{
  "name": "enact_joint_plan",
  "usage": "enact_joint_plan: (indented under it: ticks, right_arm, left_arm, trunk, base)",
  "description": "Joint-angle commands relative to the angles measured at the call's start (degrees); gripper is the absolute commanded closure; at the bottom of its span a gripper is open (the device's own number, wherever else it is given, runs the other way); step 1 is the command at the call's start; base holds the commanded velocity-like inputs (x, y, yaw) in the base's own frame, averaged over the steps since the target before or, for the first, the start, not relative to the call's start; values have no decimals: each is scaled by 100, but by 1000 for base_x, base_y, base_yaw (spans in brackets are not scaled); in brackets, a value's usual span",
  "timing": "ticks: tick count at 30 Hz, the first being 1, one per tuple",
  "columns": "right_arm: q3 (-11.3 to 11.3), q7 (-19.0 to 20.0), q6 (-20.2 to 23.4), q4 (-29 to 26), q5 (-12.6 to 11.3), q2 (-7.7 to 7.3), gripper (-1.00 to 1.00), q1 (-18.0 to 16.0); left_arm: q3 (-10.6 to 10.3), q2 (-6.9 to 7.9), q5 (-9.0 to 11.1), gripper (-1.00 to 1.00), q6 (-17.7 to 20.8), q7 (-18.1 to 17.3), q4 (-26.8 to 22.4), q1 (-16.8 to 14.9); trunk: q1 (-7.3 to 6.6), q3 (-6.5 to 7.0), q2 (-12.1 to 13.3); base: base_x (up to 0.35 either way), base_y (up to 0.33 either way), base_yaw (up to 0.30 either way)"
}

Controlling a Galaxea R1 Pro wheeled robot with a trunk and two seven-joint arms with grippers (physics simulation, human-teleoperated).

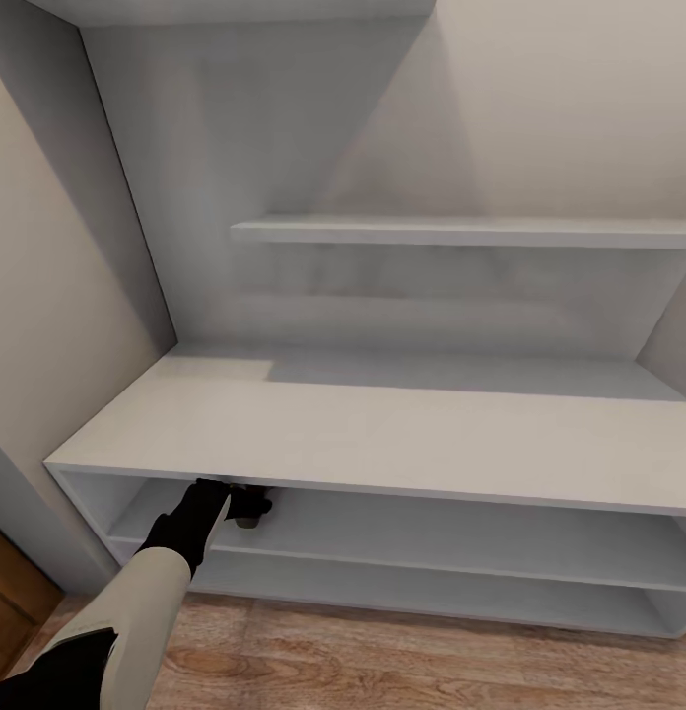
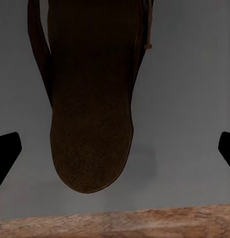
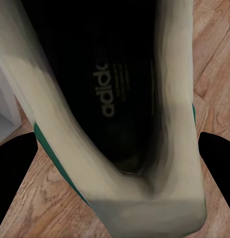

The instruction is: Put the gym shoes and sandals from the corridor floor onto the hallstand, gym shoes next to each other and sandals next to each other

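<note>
The hallstand (image 1: 402,434) is a pale grey bench with two open shelf slots and wall shelves above. My left arm reaches into the upper slot at its left end, where the left gripper (image 1: 242,505) is half hidden under the bench top. In the left wrist view a dark brown sandal (image 2: 90,99) lies flat on the grey shelf, and the left gripper (image 2: 115,148) stands open with its fingertips (image 2: 6,148) well clear of the sandal's sides. The right gripper (image 3: 115,163) is shut on the heel of a white gym shoe (image 3: 144,198) with green stripes, above the corridor floor (image 3: 214,59).
A beige wall (image 1: 47,296) closes off the hallstand's left side. Wood plank floor (image 1: 382,661) runs along the front of the bench. The lower slot (image 1: 432,582) and the long wall shelf (image 1: 461,233) are open.
</note>
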Motion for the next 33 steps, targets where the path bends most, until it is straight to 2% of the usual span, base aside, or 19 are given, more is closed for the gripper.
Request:
enact_joint_plan:
  ticks: [1,8,17,33]
  right_arm:
    - [-6,58,24,-4,59,-1,100,-5]
    - [-3,58,24,-4,59,-1,100,-5]
    - [-7,58,24,-4,59,-1,100,-5]
    - [-2,58,24,-4,62,-1,100,-5]
  left_arm:
    - [45,-8,-60,-100,20,-50,-11,-3]
    - [48,-8,-61,-100,20,-50,-11,-3]
    - [49,-8,-61,-100,20,-50,-11,-3]
    - [46,-8,-61,-100,15,-50,-11,-3]
  trunk:
    - [-1,-5,-2]
    - [-1,-5,-2]
    - [-1,-5,-2]
    - [-1,-5,-2]
  base:
    - [0,0,0]
    - [-32,0,0]
    - [-205,0,0]
    - [-60,0,0]
